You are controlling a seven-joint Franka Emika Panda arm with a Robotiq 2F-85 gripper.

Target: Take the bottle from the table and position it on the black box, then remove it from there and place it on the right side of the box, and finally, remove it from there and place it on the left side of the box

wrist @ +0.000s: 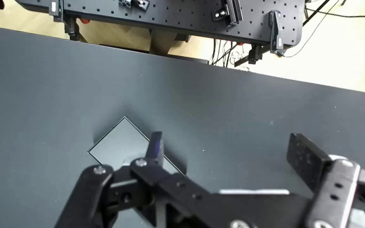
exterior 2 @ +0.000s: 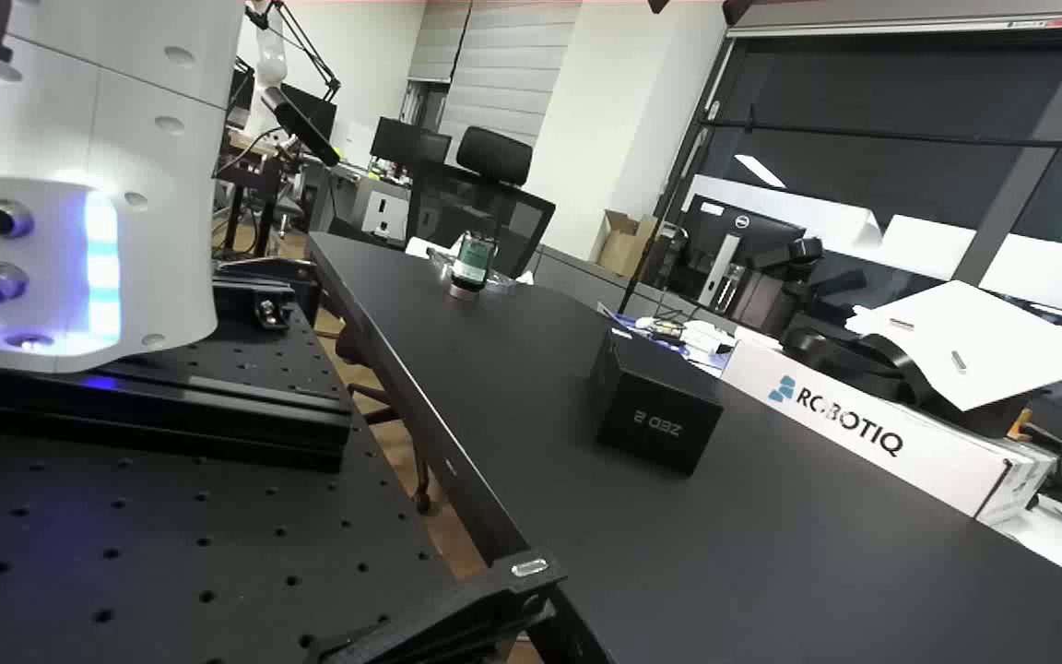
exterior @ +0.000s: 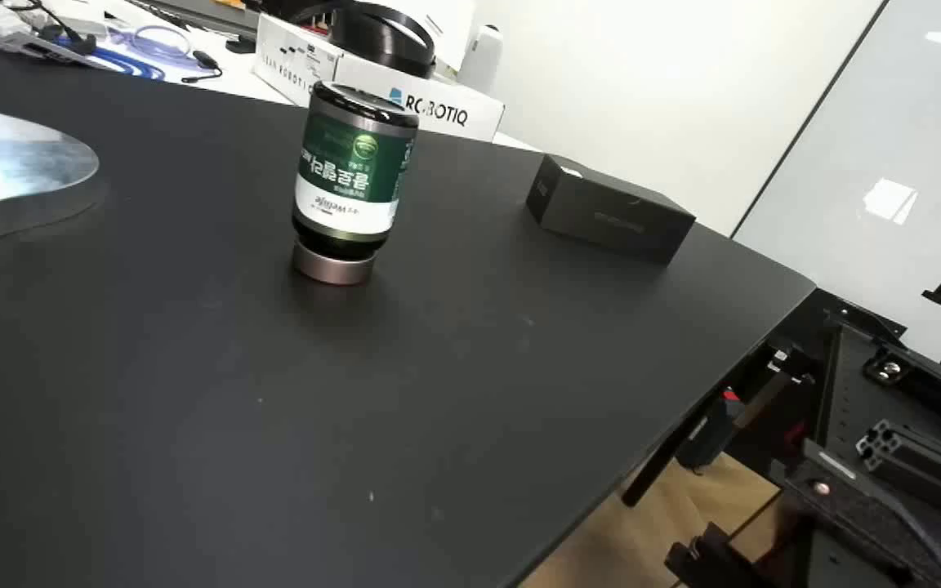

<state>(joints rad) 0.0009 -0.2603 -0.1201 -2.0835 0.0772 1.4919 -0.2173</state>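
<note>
The bottle (exterior: 356,163) stands on the table (exterior: 291,425), upside down on its narrow pinkish-silver cap, with its green and white label inverted. It also shows far back in an exterior view (exterior 2: 473,261). The black box (exterior: 611,208) lies flat on the table, well apart from the bottle; it also shows in an exterior view (exterior 2: 655,406). In the wrist view, my gripper (wrist: 227,142) is open with nothing between its fingers, high over the table. Its left finger partly covers the black box (wrist: 124,144). The gripper is out of both exterior views. I cannot make out the bottle in the wrist view.
A shiny metal plate (exterior: 21,171) lies at the table's left in an exterior view. A white box with blue lettering (exterior: 470,114) stands behind the table, with cables (exterior: 136,53) beside it. The robot base (exterior 2: 79,231) sits on a perforated black plate (exterior 2: 171,526) along the table edge.
</note>
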